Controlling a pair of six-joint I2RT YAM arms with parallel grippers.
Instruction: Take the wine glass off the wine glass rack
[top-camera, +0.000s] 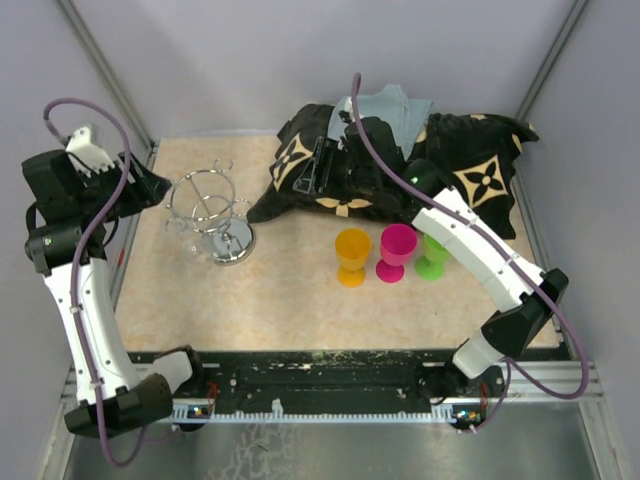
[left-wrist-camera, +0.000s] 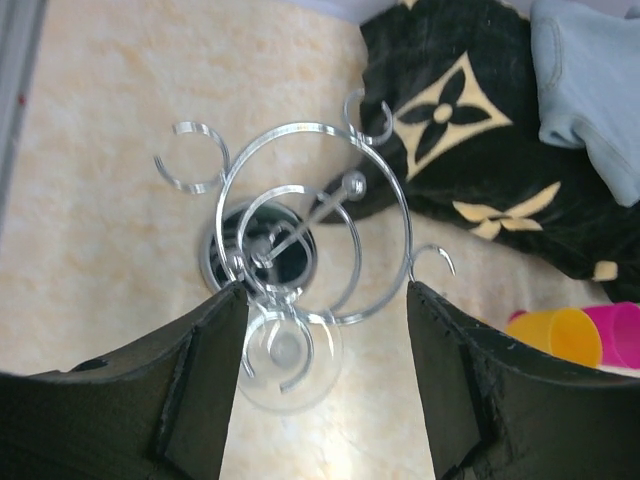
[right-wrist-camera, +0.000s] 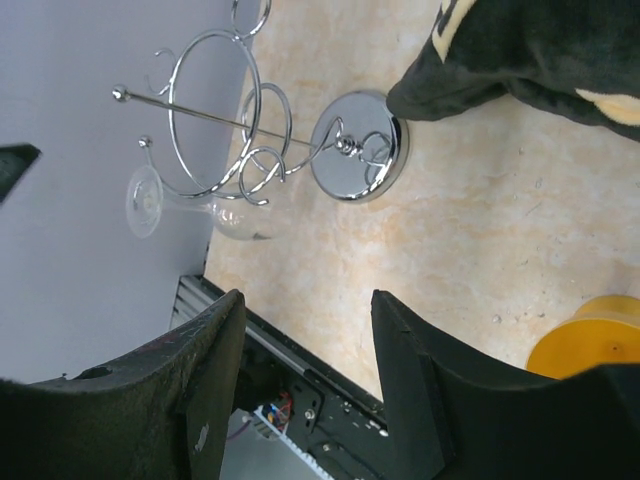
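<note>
Approach step: the left gripper (left-wrist-camera: 325, 290) hovers over the wine glass rack (left-wrist-camera: 308, 216), jaws spread wide, empty; the right gripper (right-wrist-camera: 307, 300) stands parted, empty. Next, likely, the left must clasp the hanging wine glass (left-wrist-camera: 288, 352).

Standing here, I can't make out any writing, numbers or brand names on anything. The nearest thing to a sign is the pattern on the black cloth (top-camera: 490, 140) lying just right of the wire rack (top-camera: 210, 215). It shows big cream four-petalled flower shapes (top-camera: 483, 183), and no letters can be read among them.
</note>
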